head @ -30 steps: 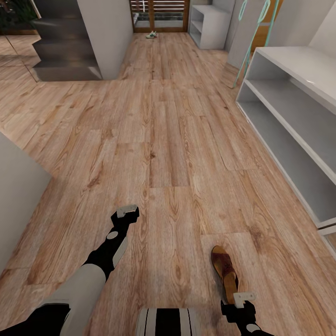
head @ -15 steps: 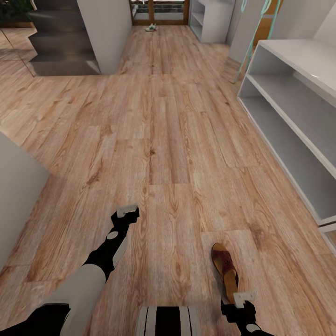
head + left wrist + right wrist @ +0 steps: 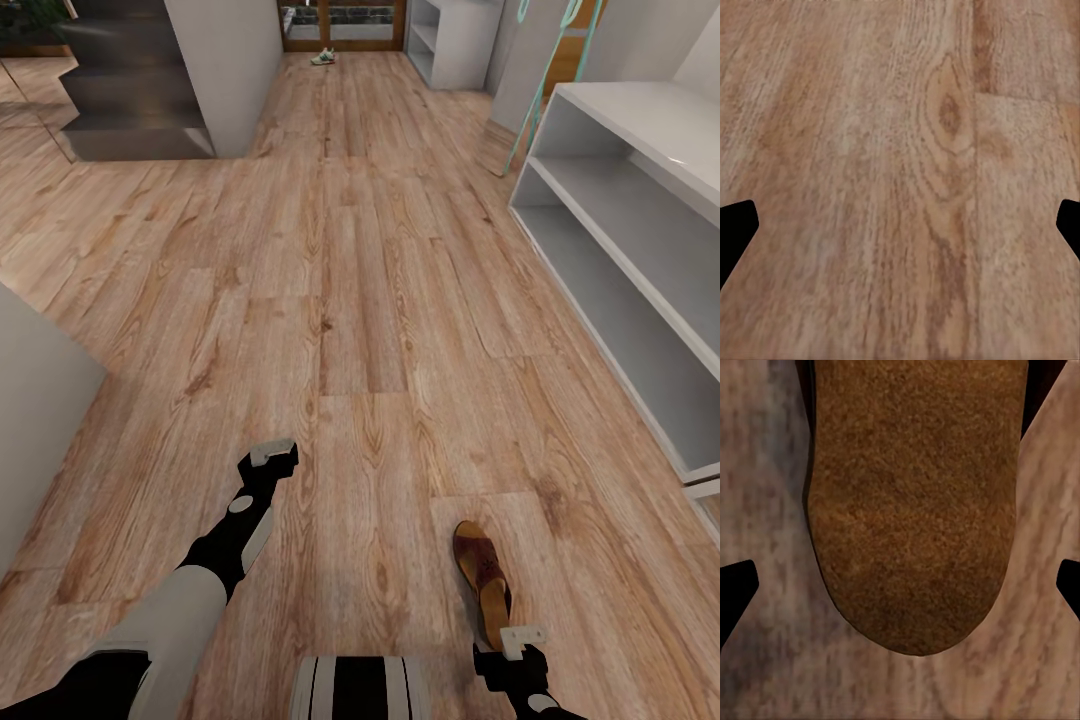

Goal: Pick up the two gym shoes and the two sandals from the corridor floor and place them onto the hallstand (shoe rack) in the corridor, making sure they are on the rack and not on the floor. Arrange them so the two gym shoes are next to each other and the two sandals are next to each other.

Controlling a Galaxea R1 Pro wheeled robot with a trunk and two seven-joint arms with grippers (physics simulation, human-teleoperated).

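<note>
The step in hand seems to be picking up a sandal from the corridor floor: the right claw, spread wide above its heel, must next descend and close.

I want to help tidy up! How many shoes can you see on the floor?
2. A brown sandal lies on the wood floor just ahead of the right pincer. A gym shoe sits far down the corridor by the door. The others may be out of sight.
</note>
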